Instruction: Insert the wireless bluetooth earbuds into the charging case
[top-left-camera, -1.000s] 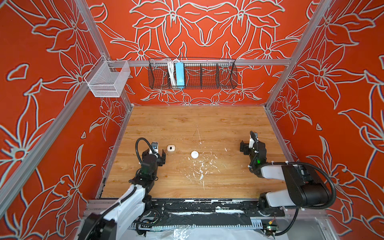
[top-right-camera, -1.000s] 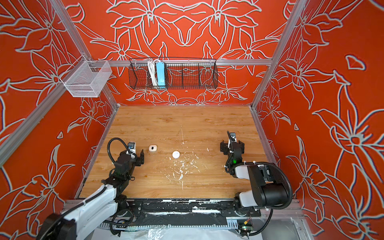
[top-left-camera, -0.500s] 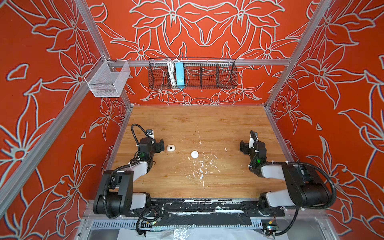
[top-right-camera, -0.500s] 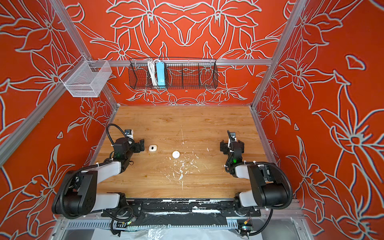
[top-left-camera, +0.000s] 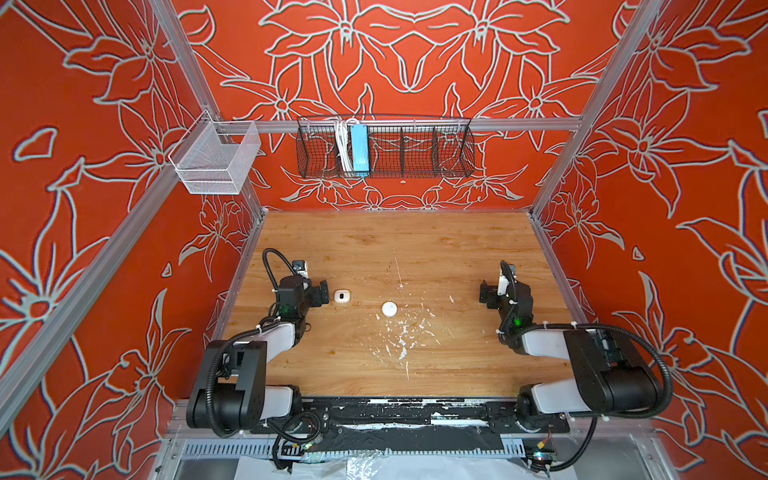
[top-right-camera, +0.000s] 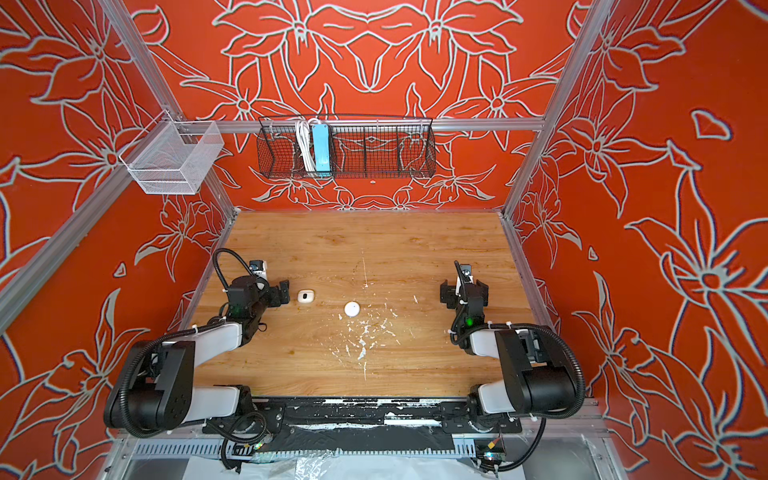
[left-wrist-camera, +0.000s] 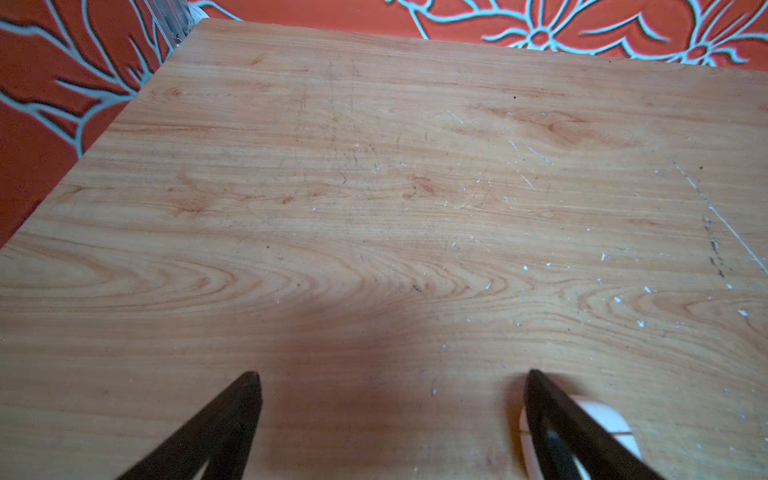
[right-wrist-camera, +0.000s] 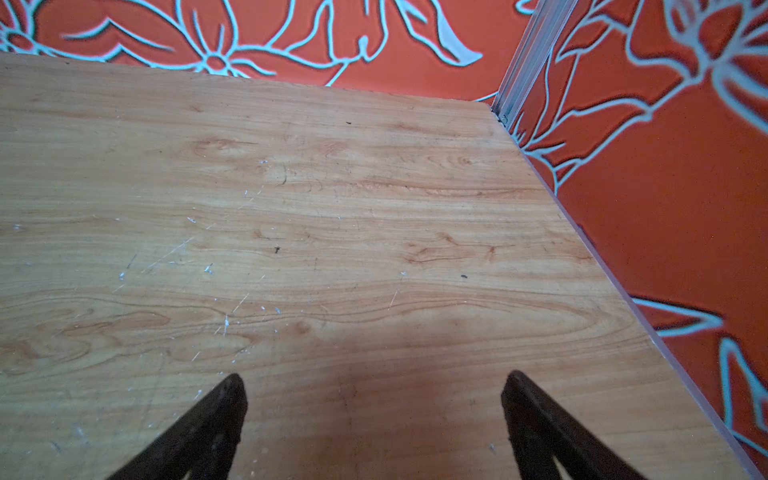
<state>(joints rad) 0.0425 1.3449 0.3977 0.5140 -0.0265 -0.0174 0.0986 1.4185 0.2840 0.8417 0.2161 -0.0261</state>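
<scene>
The charging case (top-left-camera: 389, 308) (top-right-camera: 352, 308) is the cream rounded-square case lying shut just right of my left gripper in both top views. The earbuds are out of view in every frame. My left gripper (top-left-camera: 303, 289) (top-right-camera: 262, 291) rests low at the table's left side, open and empty, just left of the charging case. The left wrist view shows that gripper (left-wrist-camera: 392, 382) with its jaws wide over bare wood. My right gripper (top-left-camera: 505, 293) (top-right-camera: 463, 293) (right-wrist-camera: 372, 382) sits at the right side, open and empty, far from the charging case.
The cream rounded-square charging case (top-left-camera: 342, 296) (top-right-camera: 306, 296) (left-wrist-camera: 606, 419) with a dark oval mark lies just right of my left gripper's fingers. White paint flecks (top-left-camera: 401, 340) mark the wood in front of a round white puck. A black wire basket (top-left-camera: 384, 146) and a white mesh basket (top-left-camera: 216, 158) hang on the walls.
The left arm has folded back, its gripper shifting a little toward the back wall beside the cream case, jaws staying wide open. The right arm has not moved.
</scene>
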